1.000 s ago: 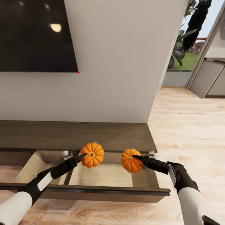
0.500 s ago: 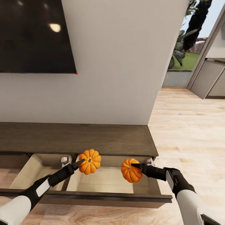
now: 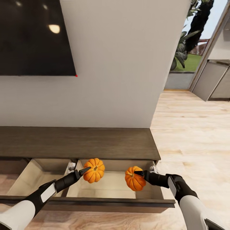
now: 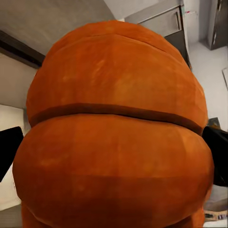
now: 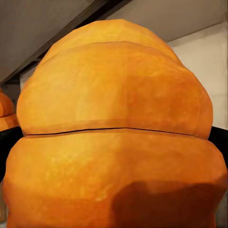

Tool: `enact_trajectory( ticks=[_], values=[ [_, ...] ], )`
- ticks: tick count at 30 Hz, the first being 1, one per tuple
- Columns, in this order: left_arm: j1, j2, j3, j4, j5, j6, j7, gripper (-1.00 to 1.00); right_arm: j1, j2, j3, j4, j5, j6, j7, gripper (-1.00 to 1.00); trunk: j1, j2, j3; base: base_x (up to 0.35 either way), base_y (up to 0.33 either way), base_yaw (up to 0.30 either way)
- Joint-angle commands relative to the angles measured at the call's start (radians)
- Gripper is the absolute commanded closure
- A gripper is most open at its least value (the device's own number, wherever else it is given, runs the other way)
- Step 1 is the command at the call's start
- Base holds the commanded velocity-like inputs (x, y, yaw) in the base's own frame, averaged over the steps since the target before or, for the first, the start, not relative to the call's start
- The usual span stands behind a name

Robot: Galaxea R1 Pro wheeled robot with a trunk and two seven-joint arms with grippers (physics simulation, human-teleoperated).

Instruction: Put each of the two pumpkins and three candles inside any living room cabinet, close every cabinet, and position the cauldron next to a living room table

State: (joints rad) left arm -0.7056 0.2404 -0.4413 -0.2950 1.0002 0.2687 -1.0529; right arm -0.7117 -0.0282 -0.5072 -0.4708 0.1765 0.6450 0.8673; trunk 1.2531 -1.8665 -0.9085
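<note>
Head view: the left gripper [image 3: 85, 171] is clamped on the left pumpkin [image 3: 94, 170], and the right gripper [image 3: 138, 174] is clamped on the right pumpkin [image 3: 134, 178]. Both pumpkins hang in the air over the open right-hand drawer [image 3: 108, 187] of the long, low, dark-brown cabinet [image 3: 80, 143], the two fruits well apart, one toward the drawer's left side and one toward its right. A second drawer [image 3: 28, 175], to the left, is also pulled out; its pale interior is visible. The cabinet stands against a white wall [image 3: 111, 64] bearing a dark television screen [image 3: 32, 35]. To the right, light wood flooring [image 3: 191, 134] runs toward a glazed opening with greenery [image 3: 188, 48] outside.

Left wrist view: the held pumpkin [image 4: 116, 128] sits between the two dark fingertips [image 4: 216, 156], which press its flanks.

Right wrist view: the other pumpkin [image 5: 114, 133] is likewise gripped at both sides, with an edge of the left pumpkin [image 5: 5, 114] visible beyond it.
</note>
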Motion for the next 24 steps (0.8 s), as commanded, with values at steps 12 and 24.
enact_trajectory(
  ticks=[12, 24],
  values=[
    [0.001, -0.014, -0.01, 0.16, 0.003, -0.077, 0.04, 1.0, 0.0, 0.004, 0.0, 0.013, 0.001, -0.031, -0.079, 1.0, 0.0, 0.0, 0.005, 0.0, 0.0, -0.08],
    [0.002, -0.036, -0.009, 0.2, 0.003, -0.126, 0.085, 1.0, 0.0, 0.003, 0.004, 0.082, 0.002, -0.12, -0.109, 1.0, 0.0, 0.0, 0.005, 0.145, 0.0, 0.0]
  ],
)
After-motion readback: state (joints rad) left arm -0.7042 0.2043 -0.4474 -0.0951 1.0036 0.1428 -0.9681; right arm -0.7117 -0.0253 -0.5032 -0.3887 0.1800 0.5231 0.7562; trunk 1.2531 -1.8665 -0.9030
